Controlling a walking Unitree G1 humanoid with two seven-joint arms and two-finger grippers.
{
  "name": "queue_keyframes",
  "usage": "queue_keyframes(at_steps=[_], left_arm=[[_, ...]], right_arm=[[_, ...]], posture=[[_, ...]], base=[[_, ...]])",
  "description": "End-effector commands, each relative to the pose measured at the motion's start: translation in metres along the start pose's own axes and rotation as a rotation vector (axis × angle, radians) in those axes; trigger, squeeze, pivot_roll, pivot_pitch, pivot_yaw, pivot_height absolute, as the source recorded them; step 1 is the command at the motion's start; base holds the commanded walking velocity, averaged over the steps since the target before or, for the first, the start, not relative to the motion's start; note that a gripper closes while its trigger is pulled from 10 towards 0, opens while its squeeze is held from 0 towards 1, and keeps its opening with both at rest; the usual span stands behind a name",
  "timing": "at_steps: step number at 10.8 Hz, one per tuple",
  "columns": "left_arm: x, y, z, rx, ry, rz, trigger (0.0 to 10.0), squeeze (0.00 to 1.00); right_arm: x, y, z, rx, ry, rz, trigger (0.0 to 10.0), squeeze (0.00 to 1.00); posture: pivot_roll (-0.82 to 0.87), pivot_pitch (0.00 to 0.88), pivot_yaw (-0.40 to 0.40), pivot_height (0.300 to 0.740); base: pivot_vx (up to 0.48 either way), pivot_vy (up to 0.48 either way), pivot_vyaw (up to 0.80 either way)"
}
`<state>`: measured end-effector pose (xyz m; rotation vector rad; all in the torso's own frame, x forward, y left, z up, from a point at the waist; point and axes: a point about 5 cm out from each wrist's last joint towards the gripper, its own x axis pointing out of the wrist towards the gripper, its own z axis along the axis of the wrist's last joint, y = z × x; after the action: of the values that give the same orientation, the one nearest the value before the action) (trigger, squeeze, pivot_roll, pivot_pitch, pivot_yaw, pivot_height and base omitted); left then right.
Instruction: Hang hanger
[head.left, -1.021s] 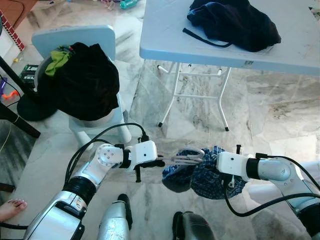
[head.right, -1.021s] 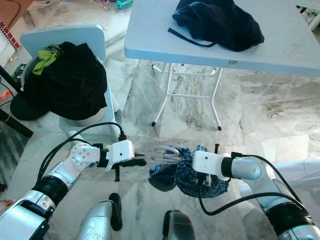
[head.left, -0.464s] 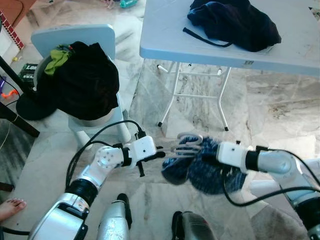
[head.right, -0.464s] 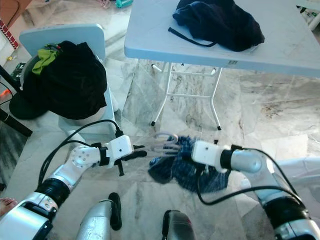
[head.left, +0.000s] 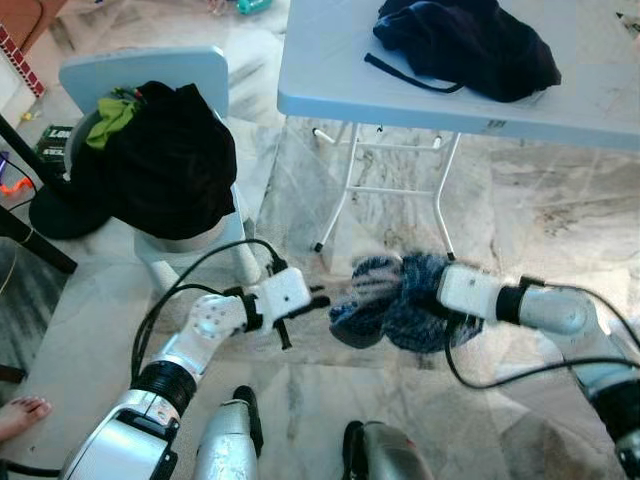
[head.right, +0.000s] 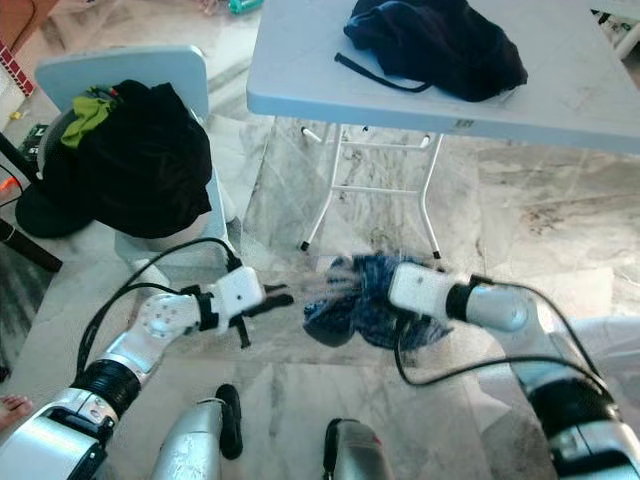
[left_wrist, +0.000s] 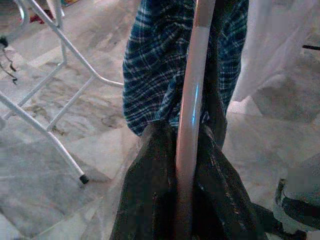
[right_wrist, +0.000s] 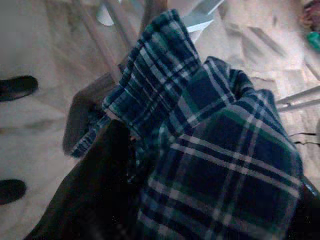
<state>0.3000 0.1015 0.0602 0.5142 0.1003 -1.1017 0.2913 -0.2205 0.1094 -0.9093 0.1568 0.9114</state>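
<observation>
A blue plaid garment (head.left: 400, 305) is bunched on a pale hanger (left_wrist: 192, 100) low over the marble floor, in front of the folding table. My left gripper (head.left: 320, 298) reaches in from the left, shut on the hanger's bar, which runs between its black fingers (left_wrist: 145, 200). My right gripper (head.left: 432, 303) comes in from the right, buried in the plaid cloth (right_wrist: 215, 150) and open, with the cloth between its fingers. The bundle is motion-blurred in the eye views, so the hanger's hook is hard to make out.
A white folding table (head.left: 330, 90) stands ahead with a dark garment (head.left: 465, 45) on it and thin metal legs (head.left: 345, 190) just beyond the bundle. At the left a pale chair (head.left: 140, 70) carries black clothes (head.left: 165, 165). A person's foot (head.left: 22, 415) shows at the lower left.
Both grippers have carried the hanger and plaid garment up and forward, closer to the table legs. The bundle is now blurred.
</observation>
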Motion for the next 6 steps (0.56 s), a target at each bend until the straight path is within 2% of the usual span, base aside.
queue_keyframes(at_steps=[1,5,6], left_arm=[[0.0,0.009,0.01,-0.001,-0.051,0.057,0.0,0.0],[0.0,0.012,0.012,-0.003,-0.065,0.087,0.0,0.0],[0.001,0.012,0.012,-0.002,-0.062,0.088,0.0,0.0]], right_arm=[[-0.003,0.0,-0.006,0.003,0.025,-0.018,10.0,1.0],[-0.01,-0.01,-0.016,0.018,0.066,-0.159,10.0,1.0],[-0.009,-0.01,-0.017,0.022,0.07,-0.178,10.0,0.56]], posture=[[-0.07,0.219,-0.056,0.74],[-0.07,0.217,-0.057,0.74],[-0.07,0.218,-0.054,0.74]], base=[[0.0,0.0,0.0],[0.0,0.0,0.0],[0.0,0.0,0.0]])
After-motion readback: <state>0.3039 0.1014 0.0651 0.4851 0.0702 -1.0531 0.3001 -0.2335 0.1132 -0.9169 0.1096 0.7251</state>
